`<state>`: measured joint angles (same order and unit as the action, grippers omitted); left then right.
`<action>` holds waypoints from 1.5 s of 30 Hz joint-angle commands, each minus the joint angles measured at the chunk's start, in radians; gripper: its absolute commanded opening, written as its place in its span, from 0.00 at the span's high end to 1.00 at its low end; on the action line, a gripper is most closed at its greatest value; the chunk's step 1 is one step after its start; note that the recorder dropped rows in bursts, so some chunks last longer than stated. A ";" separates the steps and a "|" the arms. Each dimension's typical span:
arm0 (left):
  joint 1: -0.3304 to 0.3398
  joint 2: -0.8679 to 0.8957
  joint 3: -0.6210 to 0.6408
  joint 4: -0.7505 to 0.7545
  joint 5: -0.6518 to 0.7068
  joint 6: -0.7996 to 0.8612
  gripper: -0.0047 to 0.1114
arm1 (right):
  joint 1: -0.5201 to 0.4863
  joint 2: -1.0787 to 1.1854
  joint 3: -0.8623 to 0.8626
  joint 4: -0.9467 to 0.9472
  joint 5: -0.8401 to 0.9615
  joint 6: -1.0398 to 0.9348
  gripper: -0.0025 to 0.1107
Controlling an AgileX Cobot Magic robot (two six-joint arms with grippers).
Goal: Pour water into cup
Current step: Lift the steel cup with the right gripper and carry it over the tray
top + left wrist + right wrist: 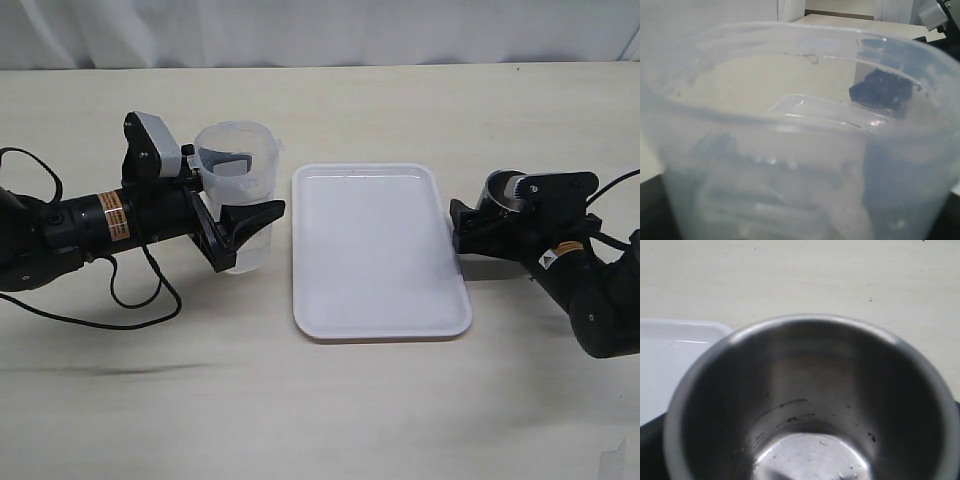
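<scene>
A translucent plastic beaker [237, 165] stands left of the tray, and my left gripper [243, 238] is shut around its lower half. It fills the left wrist view [790, 165], and I cannot make out water in it. The steel cup [503, 190] is between the open fingers of my right gripper [464, 228], just off the tray's right edge. The right wrist view looks down into the cup [810, 405]. Its inside looks nearly dry, with a few droplets on the bottom. The fingers of both grippers are mostly hidden behind the vessels in the wrist views.
A shallow white tray [380, 320] lies between the two arms on the pale table; its corner shows in the right wrist view [670, 355]. Black cables [140, 300] loop on the table beside the left arm.
</scene>
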<state>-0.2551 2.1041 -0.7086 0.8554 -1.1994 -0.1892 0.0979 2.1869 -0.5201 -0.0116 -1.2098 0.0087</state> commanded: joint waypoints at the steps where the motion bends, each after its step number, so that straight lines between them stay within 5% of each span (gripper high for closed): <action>1: -0.002 0.002 -0.004 0.002 0.020 -0.002 0.96 | -0.003 0.002 -0.004 -0.005 -0.011 0.002 0.01; 18: -0.002 0.002 -0.004 0.002 0.020 -0.002 0.96 | -0.003 0.002 -0.014 -0.001 -0.011 0.002 0.03; 34: -0.002 0.002 -0.004 0.003 0.021 -0.002 0.96 | -0.003 0.002 -0.014 0.004 -0.011 -0.074 0.94; 45: -0.002 0.002 -0.004 0.003 0.021 -0.002 0.96 | -0.003 0.002 -0.014 0.134 -0.011 -0.083 0.94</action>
<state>-0.2551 2.1041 -0.7086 0.8554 -1.1994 -0.1892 0.0979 2.1869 -0.5316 0.1115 -1.2123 -0.0645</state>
